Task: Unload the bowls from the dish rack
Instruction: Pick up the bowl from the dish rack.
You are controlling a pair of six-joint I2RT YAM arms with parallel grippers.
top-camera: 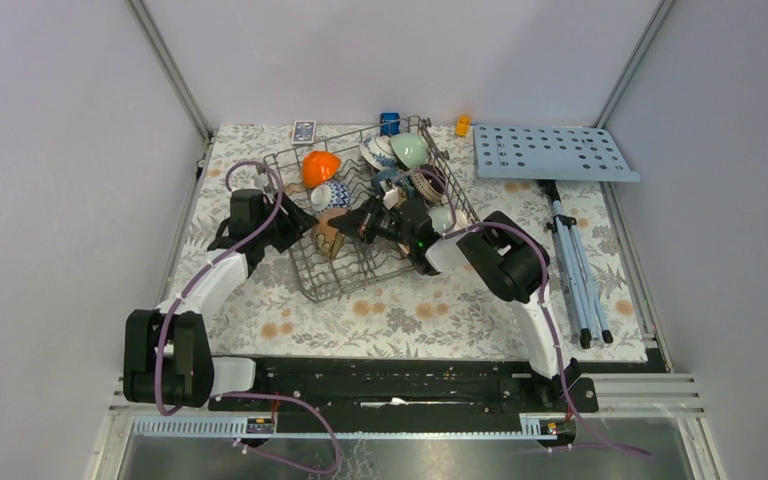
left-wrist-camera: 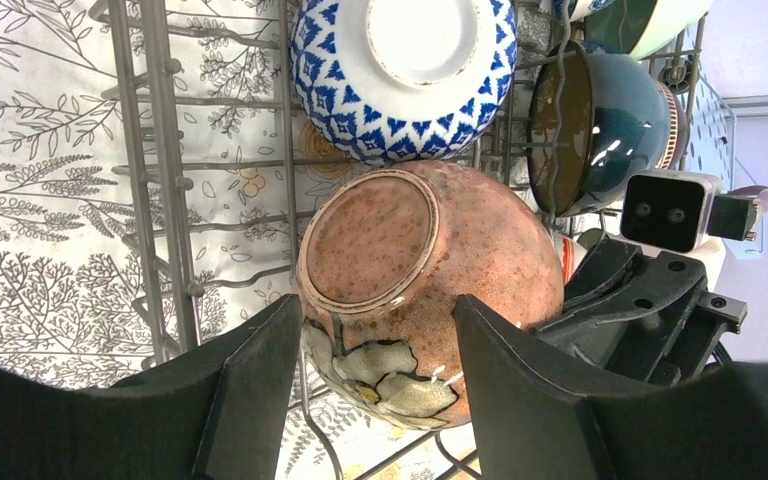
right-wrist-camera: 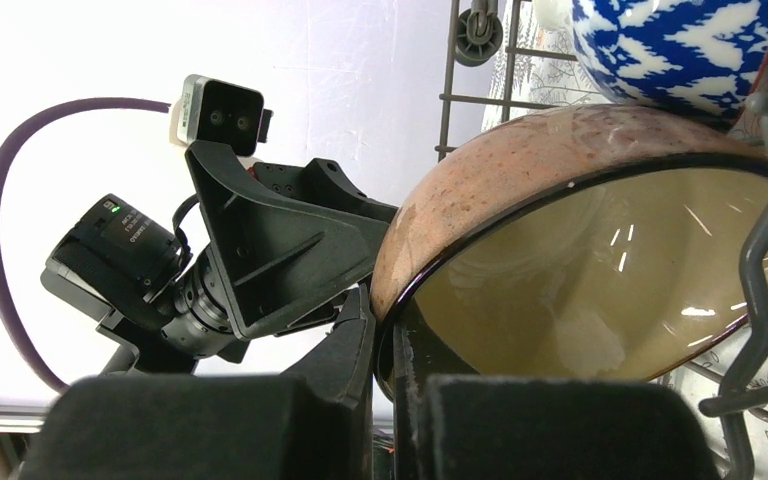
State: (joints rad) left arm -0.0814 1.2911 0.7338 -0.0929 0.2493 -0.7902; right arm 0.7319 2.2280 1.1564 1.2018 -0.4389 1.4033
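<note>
The grey wire dish rack (top-camera: pixel 305 275) sits mid-table with several bowls in it: orange (top-camera: pixel 319 166), pale green (top-camera: pixel 409 149), blue-and-white (left-wrist-camera: pixel 400 70) and dark blue (left-wrist-camera: pixel 600 130). A speckled brown bowl (left-wrist-camera: pixel 410 250) stands on edge at the rack's near left. My right gripper (right-wrist-camera: pixel 380 320) is shut on this bowl's rim, one finger inside and one outside. My left gripper (left-wrist-camera: pixel 375 340) is open; its fingers flank the lower part of the bowl's outer side, close to its foot. The bowl is wider than the gap between them.
A light-blue board with holes (top-camera: pixel 555 152) lies at the back right, with a folded stand (top-camera: pixel 572 260) in front of it. Small items lie behind the rack: a card box (top-camera: pixel 303 130), a blue object (top-camera: pixel 389 122) and an orange one (top-camera: pixel 462 125). Rack tines surround the brown bowl.
</note>
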